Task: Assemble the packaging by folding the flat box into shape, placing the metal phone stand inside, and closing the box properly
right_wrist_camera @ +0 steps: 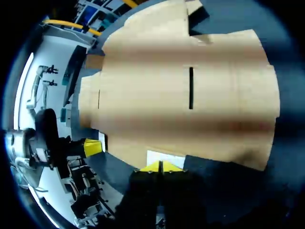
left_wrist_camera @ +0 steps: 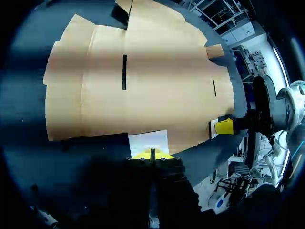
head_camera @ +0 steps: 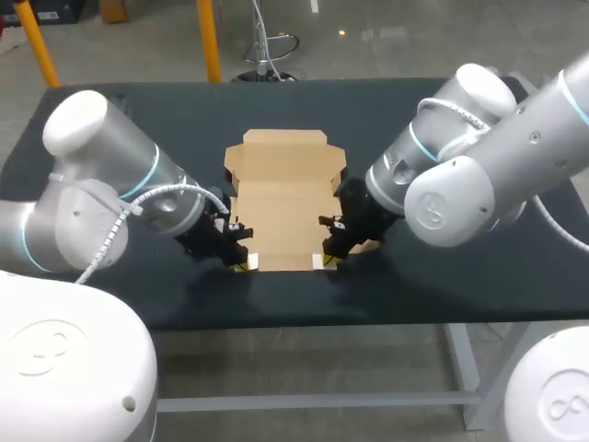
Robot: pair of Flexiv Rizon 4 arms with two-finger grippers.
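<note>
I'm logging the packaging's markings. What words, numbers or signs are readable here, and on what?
No text can be read.
The flat cardboard box is plain brown, no print.
The white patches at its near edge look blank.
The arm casings bear only an embossed loop emblem, no letters.

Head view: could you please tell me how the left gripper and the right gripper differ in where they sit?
The left gripper sits at the flat box's near left corner, the right gripper at its near right corner. The left gripper's arm comes in from the table's left side, the right gripper's from its far right corner. Both have their yellow tips together beside a white patch on the box's near edge.
</note>
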